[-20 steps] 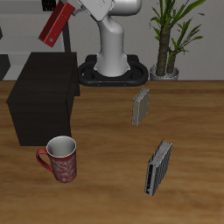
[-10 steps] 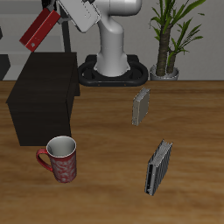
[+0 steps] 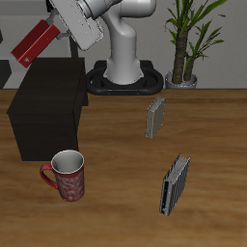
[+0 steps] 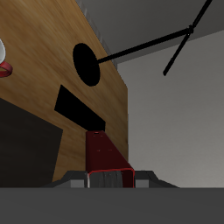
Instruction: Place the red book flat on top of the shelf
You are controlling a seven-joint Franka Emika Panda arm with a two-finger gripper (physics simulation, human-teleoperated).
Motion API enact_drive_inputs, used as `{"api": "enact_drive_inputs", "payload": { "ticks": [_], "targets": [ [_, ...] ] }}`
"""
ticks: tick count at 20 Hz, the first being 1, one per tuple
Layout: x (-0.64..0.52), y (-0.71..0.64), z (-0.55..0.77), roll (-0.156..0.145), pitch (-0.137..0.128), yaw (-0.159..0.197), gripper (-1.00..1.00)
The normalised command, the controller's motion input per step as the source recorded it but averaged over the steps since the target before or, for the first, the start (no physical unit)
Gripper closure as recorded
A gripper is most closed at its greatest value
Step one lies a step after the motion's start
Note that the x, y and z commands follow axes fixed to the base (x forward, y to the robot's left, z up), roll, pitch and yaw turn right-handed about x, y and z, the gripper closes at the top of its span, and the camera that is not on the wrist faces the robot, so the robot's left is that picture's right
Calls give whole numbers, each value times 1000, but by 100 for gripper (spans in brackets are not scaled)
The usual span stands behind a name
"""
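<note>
The red book (image 3: pixel 32 41) is held in the air above the back of the dark shelf (image 3: pixel 48 106), tilted. My gripper (image 3: pixel 54 25) is shut on the book's upper end. In the wrist view the red book (image 4: pixel 105 155) runs out from between the fingers (image 4: pixel 87 180), with the dark shelf to the left of it.
A red patterned mug (image 3: pixel 68 176) stands near the table's front edge before the shelf. A small grey book (image 3: pixel 155 118) stands mid-table and a grey striped book (image 3: pixel 175 184) nearer the front. A potted plant (image 3: pixel 188 43) is at the back beside the robot base (image 3: pixel 123 77).
The arm has swung the red book sideways and lower, over the shelf. The book has tilted closer to flat.
</note>
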Motion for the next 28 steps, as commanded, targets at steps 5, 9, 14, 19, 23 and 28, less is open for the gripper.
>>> {"api": "enact_drive_inputs", "payload": {
  "ticks": [5, 9, 14, 19, 23, 28],
  "targets": [
    [183, -54, -241, 2, 64, -33, 100],
    [166, 108, -261, 2, 38, -20, 100],
    [143, 214, -186, 8, 19, -29, 100],
    [314, 49, -281, 18, 95, -78, 100],
    [416, 70, -503, 103, 226, -117, -100],
    [195, 299, -343, 118, 125, -42, -100]
  ]
}}
